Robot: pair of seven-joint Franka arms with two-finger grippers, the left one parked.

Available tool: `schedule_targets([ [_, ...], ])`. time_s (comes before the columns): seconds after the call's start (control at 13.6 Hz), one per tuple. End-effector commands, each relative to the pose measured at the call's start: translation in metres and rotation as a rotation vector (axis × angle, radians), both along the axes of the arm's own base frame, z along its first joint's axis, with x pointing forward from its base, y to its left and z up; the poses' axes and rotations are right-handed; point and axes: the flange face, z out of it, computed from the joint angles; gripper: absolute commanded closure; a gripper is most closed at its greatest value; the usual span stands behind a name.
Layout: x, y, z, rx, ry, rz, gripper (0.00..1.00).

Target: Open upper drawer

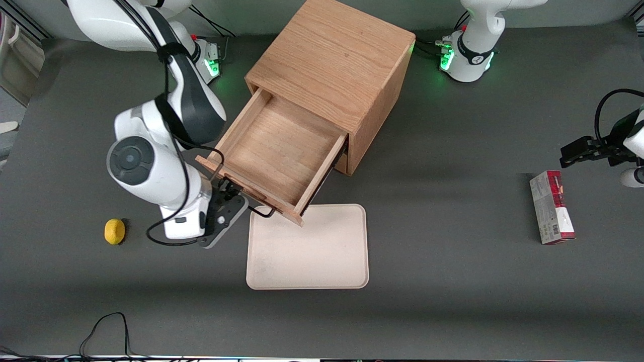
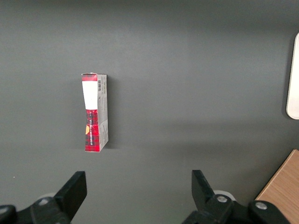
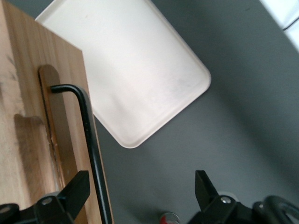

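Note:
The upper drawer (image 1: 276,151) of the oak cabinet (image 1: 332,60) stands pulled far out toward the front camera, and its inside is bare. Its thin black bar handle (image 1: 262,213) runs along the drawer front (image 3: 28,116). My right gripper (image 1: 229,198) is at that front, at the handle's end toward the working arm. It is open. In the right wrist view the handle (image 3: 91,140) passes between the fingertips (image 3: 77,189), close to one and not pinched; the gripper (image 3: 140,191) holds nothing.
A cream tray (image 1: 307,246) lies on the table just nearer the front camera than the drawer front, also in the wrist view as the tray (image 3: 135,70). A yellow lemon (image 1: 114,231) sits beside the working arm. A red-and-white box (image 1: 552,207) lies toward the parked arm's end.

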Motion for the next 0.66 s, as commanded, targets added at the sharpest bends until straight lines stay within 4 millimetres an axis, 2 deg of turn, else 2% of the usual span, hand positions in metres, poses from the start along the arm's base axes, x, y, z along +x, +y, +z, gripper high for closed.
schedule_targets([
  [0.0, 0.004, -0.018, 0.048, -0.015, -0.033, -0.08, 0.0],
  [0.3, -0.01, -0.062, 0.103, -0.027, -0.033, -0.369, 0.0],
  [0.44, -0.017, -0.087, 0.12, -0.044, -0.011, -0.506, 0.0],
  [0.59, -0.023, -0.112, 0.138, -0.049, -0.017, -0.566, 0.0],
])
